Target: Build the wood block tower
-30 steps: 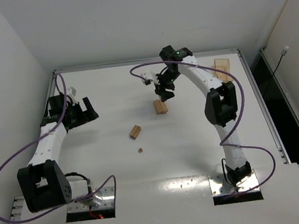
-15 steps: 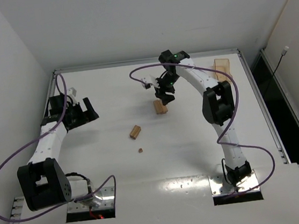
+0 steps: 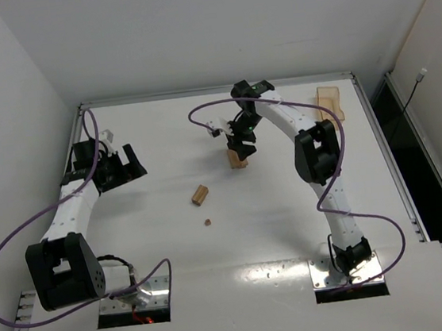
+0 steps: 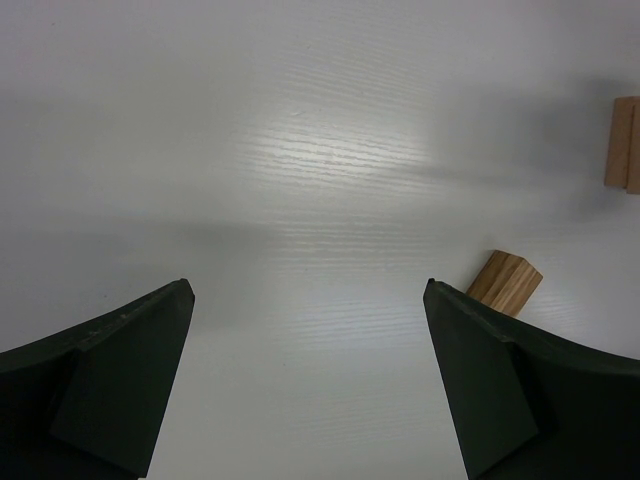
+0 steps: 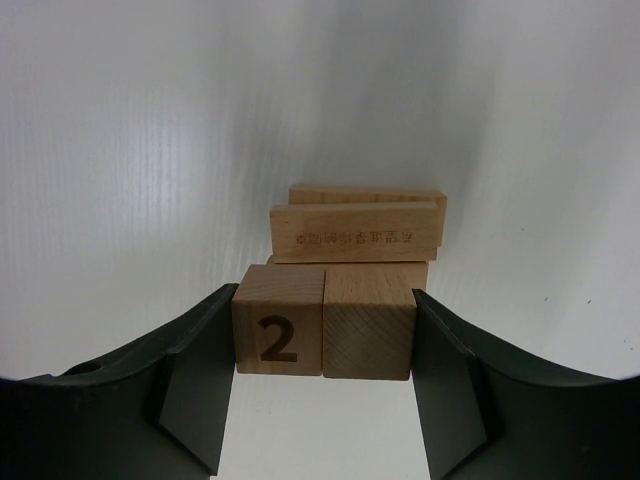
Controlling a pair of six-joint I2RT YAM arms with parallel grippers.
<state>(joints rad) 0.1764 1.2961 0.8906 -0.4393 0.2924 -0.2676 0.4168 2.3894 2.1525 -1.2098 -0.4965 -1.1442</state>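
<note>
The right gripper point(image 5: 323, 320) has its jaws pinching two small wood cubes set side by side, the cube marked 2 point(image 5: 278, 333) against the left finger and the plain cube point(image 5: 368, 335) against the right. Just behind them stands the tower point(image 5: 355, 232), two bars stacked on another block. Whether the cubes already rest on it cannot be told from here. The left gripper point(image 4: 308, 295) hovers over bare tabletop point(image 3: 162, 140) at the left, its jaws spread wide with nothing between them. A loose bar point(image 4: 505, 282) lies near its right finger. A tiny cube point(image 3: 207, 222) sits nearer the arm bases, apart from the bar. Compared with a second ago, the right arm's wrist and elbow have swung left and the gripper has closed in on the tower. The left arm, loose bar and tiny cube lie as before.
</note>
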